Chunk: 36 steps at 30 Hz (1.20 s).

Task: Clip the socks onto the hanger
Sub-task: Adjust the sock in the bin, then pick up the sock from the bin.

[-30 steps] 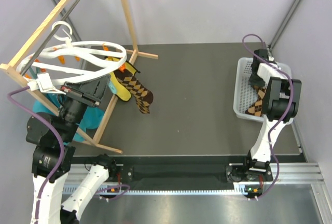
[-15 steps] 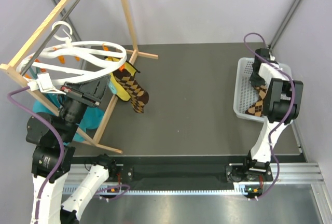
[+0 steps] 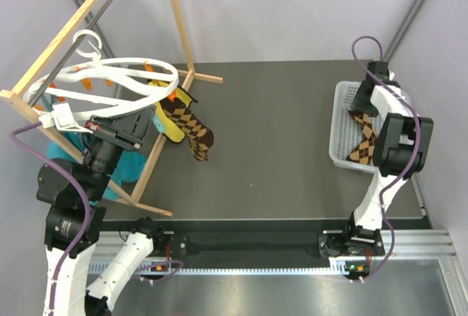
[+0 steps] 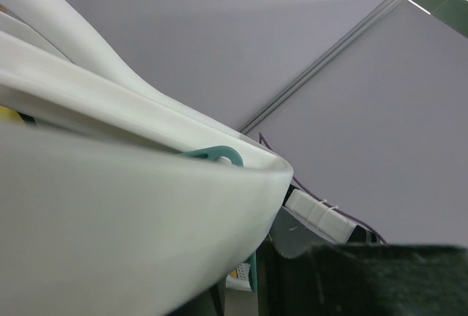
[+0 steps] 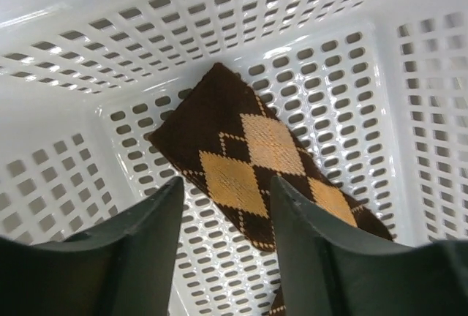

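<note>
At upper left the left pincer is clamped on the white hanger, with socks hanging beneath it over the counter, while at right the right pincer hovers half-spread and empty above another sock lying in the basket.

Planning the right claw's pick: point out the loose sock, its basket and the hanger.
loose sock (image 5: 248, 162), right wrist view, on its tan diamonds.
basket (image 3: 338, 129), top view, on its left wall.
hanger (image 3: 135, 61), top view, on the ring's far arc.
</note>
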Tool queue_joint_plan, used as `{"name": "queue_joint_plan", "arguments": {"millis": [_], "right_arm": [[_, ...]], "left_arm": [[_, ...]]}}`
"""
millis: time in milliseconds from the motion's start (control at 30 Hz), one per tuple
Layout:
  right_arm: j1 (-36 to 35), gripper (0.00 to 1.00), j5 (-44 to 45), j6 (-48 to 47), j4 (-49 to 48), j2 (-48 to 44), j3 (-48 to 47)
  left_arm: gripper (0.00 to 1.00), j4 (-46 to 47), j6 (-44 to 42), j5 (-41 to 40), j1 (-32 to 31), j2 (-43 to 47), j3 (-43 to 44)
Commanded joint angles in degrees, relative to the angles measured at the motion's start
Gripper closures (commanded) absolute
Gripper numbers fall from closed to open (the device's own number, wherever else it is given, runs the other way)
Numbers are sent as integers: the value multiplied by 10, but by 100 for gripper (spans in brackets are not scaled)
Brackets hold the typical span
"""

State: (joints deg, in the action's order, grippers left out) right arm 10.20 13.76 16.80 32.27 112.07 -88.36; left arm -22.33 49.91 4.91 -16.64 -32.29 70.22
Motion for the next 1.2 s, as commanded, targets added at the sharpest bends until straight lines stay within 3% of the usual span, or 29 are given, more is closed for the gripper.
{"name": "queue_joint_plan", "arguments": {"millis": [0, 233, 333, 567, 833, 933, 1033, 1167], "right_arm": [[3, 48, -22, 4, -8, 28, -22], [1, 50, -12, 6, -6, 74, -31], [1, 55, -1, 5, -7, 88, -30], [1, 94, 1, 8, -12, 63, -31], [-19, 100, 33, 2, 38, -61, -20], [-54, 100, 28, 1, 53, -139, 0], [-150, 100, 52, -4, 73, -213, 13], [-336, 100, 57, 9, 94, -305, 2]], "left_arm": [[100, -26, 12, 19, -1, -7, 2], [100, -28, 18, 19, -1, -9, -9], [100, -27, 18, 17, -1, -9, -8], [100, -29, 18, 16, -1, -8, -9], [100, -25, 20, 9, -1, 3, -12], [100, -23, 19, 8, -1, 4, -13], [100, -21, 19, 6, -1, 4, -11], [100, -20, 16, 4, -1, 5, -10]]}}
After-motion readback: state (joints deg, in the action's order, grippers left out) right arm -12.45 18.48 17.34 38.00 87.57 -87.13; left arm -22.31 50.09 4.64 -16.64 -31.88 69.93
